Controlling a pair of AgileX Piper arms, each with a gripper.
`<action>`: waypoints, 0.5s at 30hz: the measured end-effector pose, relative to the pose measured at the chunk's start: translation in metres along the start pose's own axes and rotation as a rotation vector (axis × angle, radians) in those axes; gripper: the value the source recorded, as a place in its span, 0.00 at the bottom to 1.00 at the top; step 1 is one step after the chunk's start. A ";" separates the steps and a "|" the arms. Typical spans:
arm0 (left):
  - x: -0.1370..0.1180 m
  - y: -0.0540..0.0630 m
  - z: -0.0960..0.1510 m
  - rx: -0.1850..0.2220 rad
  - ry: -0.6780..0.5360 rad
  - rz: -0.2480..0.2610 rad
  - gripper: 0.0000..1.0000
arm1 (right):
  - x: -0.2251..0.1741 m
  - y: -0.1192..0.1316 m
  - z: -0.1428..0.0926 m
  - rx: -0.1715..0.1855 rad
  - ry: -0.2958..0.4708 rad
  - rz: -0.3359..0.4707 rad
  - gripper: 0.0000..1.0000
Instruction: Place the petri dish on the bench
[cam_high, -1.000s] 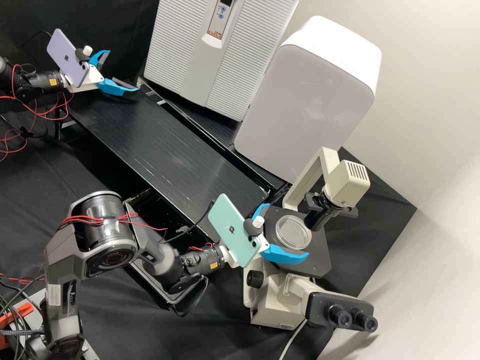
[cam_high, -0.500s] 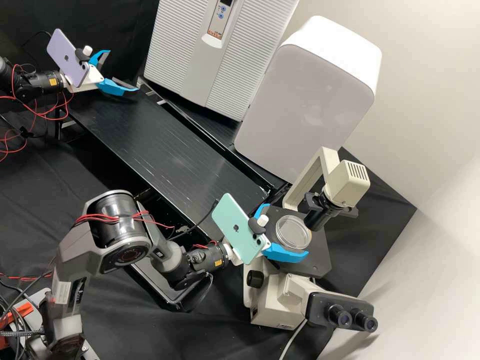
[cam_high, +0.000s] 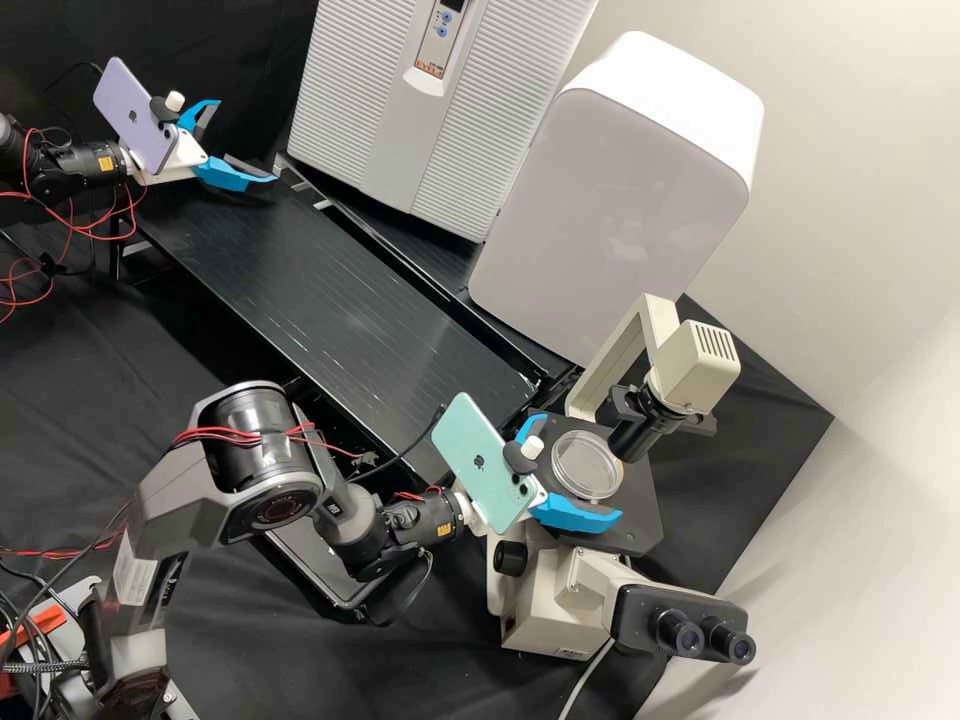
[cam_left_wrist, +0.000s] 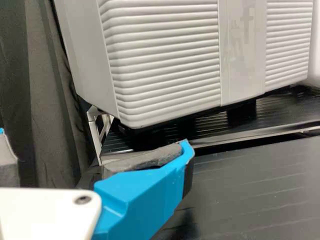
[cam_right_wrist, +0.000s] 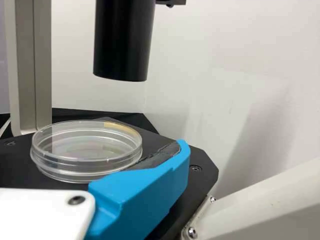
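In the high view, my right gripper (cam_high: 579, 467) is at the microscope stage (cam_high: 635, 520), its open fingers on either side of the clear round petri dish (cam_high: 590, 470), which lies flat on the stage. My right gripper (cam_right_wrist: 94, 142) appears again in the right wrist view, with one blue finger beside the petri dish (cam_right_wrist: 80, 150); contact cannot be told. Far from the dish, my left gripper (cam_high: 244, 141) stands open and holds nothing above the far end of the black bench (cam_high: 330, 290). In the left wrist view, my left gripper (cam_left_wrist: 94, 137) is near the ribbed cabinet.
The microscope's black condenser tube (cam_right_wrist: 122, 40) hangs above the stage, carried by a pale upright arm (cam_right_wrist: 30, 65). Its eyepieces (cam_high: 700, 638) jut out at the lower right. A ribbed cabinet (cam_high: 420, 100) and a white rounded box (cam_high: 620, 190) stand behind the bench.
The right arm's links have swung toward the microscope, and its gripper has shifted slightly right and down in the high view, around the dish. The left arm and the dish have stayed still.
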 end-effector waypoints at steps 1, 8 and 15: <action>0.000 0.000 0.000 0.000 0.000 0.000 1.00 | 0.002 0.000 0.000 0.000 0.000 0.000 1.00; 0.000 0.000 0.000 0.000 0.000 0.000 1.00 | 0.014 -0.003 0.002 0.038 -0.010 -0.023 1.00; 0.000 0.000 0.000 0.000 0.000 0.000 1.00 | 0.016 -0.004 0.002 0.049 -0.007 -0.033 1.00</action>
